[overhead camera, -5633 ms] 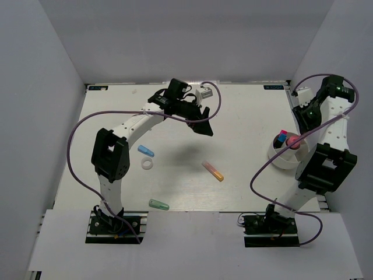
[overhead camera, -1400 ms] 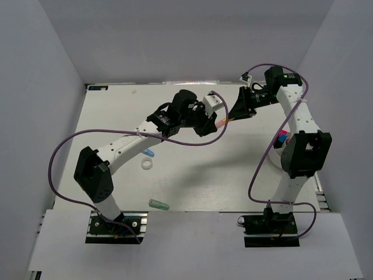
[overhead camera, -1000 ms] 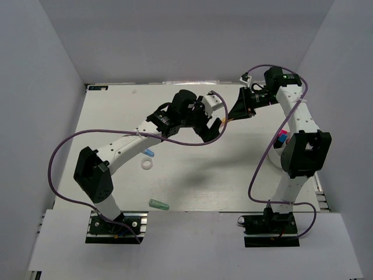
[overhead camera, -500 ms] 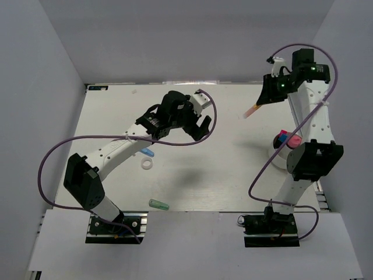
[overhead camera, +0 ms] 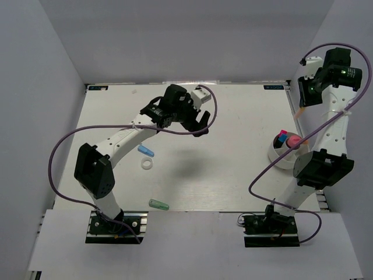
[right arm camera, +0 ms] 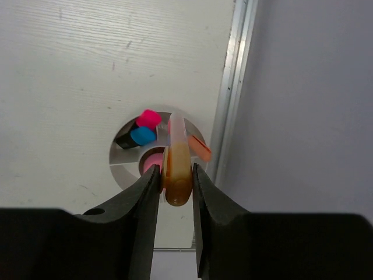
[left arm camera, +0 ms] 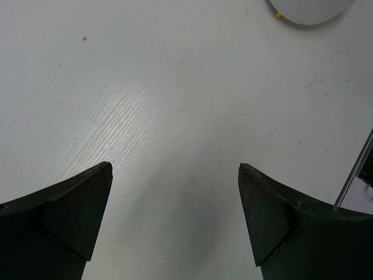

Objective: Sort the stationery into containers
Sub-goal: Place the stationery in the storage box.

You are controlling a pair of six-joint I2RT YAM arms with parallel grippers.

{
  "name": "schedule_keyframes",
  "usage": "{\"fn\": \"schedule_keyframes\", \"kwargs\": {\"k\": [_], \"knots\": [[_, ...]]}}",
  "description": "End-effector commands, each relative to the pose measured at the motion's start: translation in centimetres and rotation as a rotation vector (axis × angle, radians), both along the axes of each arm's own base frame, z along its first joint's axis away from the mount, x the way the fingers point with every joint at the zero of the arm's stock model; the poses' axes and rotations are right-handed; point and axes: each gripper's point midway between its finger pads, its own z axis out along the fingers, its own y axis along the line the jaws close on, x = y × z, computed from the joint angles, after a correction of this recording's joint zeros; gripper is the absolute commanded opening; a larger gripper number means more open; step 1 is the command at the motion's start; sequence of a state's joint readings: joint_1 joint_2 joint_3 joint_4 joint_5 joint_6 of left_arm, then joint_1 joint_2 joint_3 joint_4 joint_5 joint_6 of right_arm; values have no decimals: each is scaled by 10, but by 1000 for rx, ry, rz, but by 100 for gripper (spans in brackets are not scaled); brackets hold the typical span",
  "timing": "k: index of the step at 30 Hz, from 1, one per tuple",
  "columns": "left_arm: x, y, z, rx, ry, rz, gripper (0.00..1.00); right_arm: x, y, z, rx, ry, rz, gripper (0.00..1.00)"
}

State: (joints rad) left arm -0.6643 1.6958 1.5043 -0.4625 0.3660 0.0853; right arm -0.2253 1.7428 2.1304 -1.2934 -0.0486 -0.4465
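My right gripper [right arm camera: 175, 178] is shut on an orange-and-pink marker [right arm camera: 178, 166] and holds it high above the white round cup [right arm camera: 125, 169]. The cup holds pink, blue, black and orange markers. From above, the right gripper [overhead camera: 304, 100] hangs over the table's right edge with the marker [overhead camera: 300, 111] pointing down, beyond the cup [overhead camera: 278, 156]. My left gripper [left arm camera: 175, 216] is open and empty above bare table; from above it [overhead camera: 200, 123] sits at mid table. A blue marker [overhead camera: 145, 151], a white ring [overhead camera: 147, 165] and a green marker [overhead camera: 158, 204] lie on the left.
The table's metal right edge rail [right arm camera: 233, 105] runs just beside the cup, with the grey enclosure wall [right arm camera: 309, 105] beyond it. The cup's rim also shows at the top of the left wrist view [left arm camera: 309, 9]. Purple cables loop from both arms.
My right gripper has carried the orange-and-pink marker from mid table to the far right, over the cup. My left gripper has drawn back slightly left and stays open.
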Motion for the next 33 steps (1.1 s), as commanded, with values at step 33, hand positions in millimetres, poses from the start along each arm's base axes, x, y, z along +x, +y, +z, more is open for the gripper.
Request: {"fn": "schedule_keyframes", "kwargs": {"k": [33], "knots": [[3,-25,4,-51,77,-84,98,-21,-39,-69,-56,140,71,0]]}}
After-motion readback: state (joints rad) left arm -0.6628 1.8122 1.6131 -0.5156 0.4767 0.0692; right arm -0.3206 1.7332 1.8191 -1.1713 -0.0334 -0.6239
